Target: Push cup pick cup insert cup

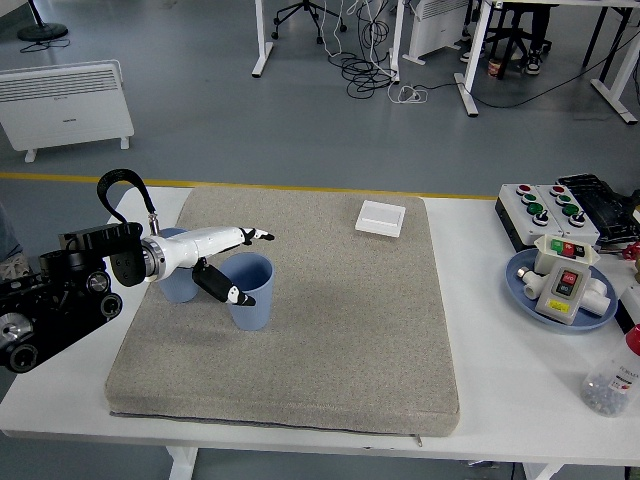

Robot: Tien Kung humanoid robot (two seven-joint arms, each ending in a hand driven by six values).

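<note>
Two light blue cups stand close together on the grey mat point(330, 330). The right cup point(256, 300) is upright at the mat's left centre. The left cup point(174, 287) stands behind my forearm, mostly hidden. My left hand point(238, 262) reaches in from the left edge over both cups. Its fingers stretch past the right cup's far rim while the thumb point(220, 288) lies against that cup's near left wall. The fingers are spread and do not close on either cup. My right arm is out of the picture.
A small white square box point(381, 217) lies at the mat's far edge. On the right stand a button box point(545, 208), a blue plate point(530, 297) carrying a switch unit, and a clear bottle point(612, 380) near the edge.
</note>
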